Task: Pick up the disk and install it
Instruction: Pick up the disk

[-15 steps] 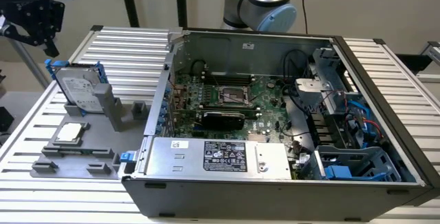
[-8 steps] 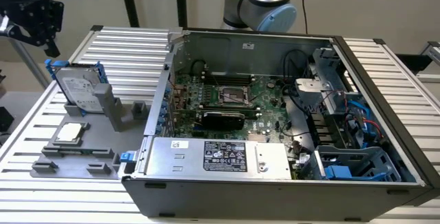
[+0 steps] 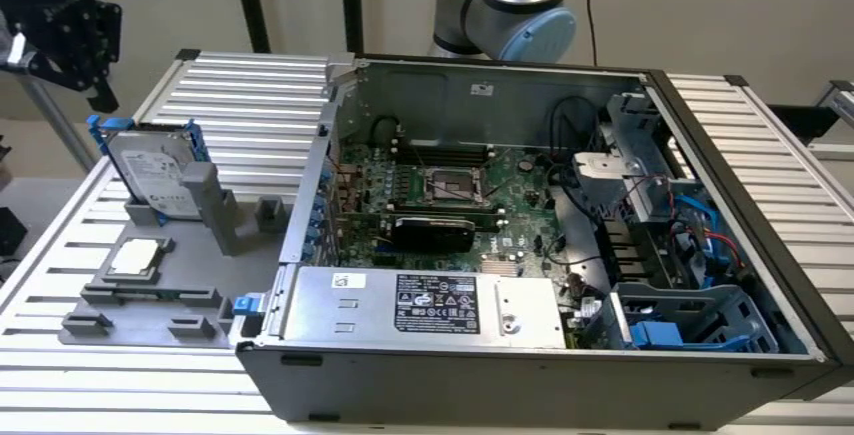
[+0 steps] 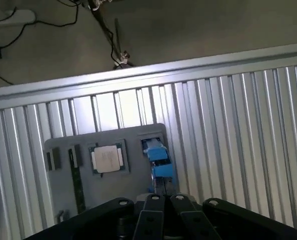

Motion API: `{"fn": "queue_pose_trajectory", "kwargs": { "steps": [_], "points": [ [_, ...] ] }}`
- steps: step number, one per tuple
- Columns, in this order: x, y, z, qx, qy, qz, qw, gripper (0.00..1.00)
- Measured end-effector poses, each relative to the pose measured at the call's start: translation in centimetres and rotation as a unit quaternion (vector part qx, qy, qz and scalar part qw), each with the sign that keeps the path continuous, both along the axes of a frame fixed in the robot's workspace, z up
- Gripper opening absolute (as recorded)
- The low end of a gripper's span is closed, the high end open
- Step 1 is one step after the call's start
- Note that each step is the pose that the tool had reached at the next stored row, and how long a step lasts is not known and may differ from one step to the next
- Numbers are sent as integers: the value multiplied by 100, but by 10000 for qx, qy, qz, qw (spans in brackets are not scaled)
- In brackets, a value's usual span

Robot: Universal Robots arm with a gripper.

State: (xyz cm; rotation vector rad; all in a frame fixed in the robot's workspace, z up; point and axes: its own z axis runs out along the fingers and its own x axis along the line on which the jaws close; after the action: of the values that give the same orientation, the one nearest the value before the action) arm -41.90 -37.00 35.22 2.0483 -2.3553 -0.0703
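Exterior view: the disk [image 3: 151,170] stands on edge in a slot of the grey fixture tray [image 3: 200,290] at the left of the frame. Its white label faces the camera and its blue carrier frame runs along both sides. The black gripper [image 3: 80,55] hangs in the upper left corner, above the disk and only a little apart from it. 1 CPU chip [image 3: 138,258] lies flat on the same tray, nearer the camera than the disk. The open computer case [image 3: 534,380] takes the centre and right, with a power-supply box [image 3: 427,305] along its near side. In the wrist view the gripper [image 4: 166,200] has its jaws drawn close together, holding nothing, and the disk [image 4: 158,160] shows edge-on beyond them, just beside the CPU chip [image 4: 107,159].
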Motion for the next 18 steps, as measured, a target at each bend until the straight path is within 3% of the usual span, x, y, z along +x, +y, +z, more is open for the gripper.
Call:
{"fn": "queue_pose_trajectory", "kwargs": {
  "steps": [3, 6, 8, 9, 15, 18],
  "points": [
    [3, -1, -12, -1, -17, 175, 9998, 0],
    [3, 0, -28, -1, -65, 303, 9995, 0],
    [2, 0, -32, -1, -73, 327, 9994, 0],
    [2, 0, -34, -1, -74, 331, 9994, 100],
    [2, 0, -48, 0, -79, 333, 9994, 100],
    [2, 0, -68, -2, -107, 339, 9994, 100]
  ]
}}
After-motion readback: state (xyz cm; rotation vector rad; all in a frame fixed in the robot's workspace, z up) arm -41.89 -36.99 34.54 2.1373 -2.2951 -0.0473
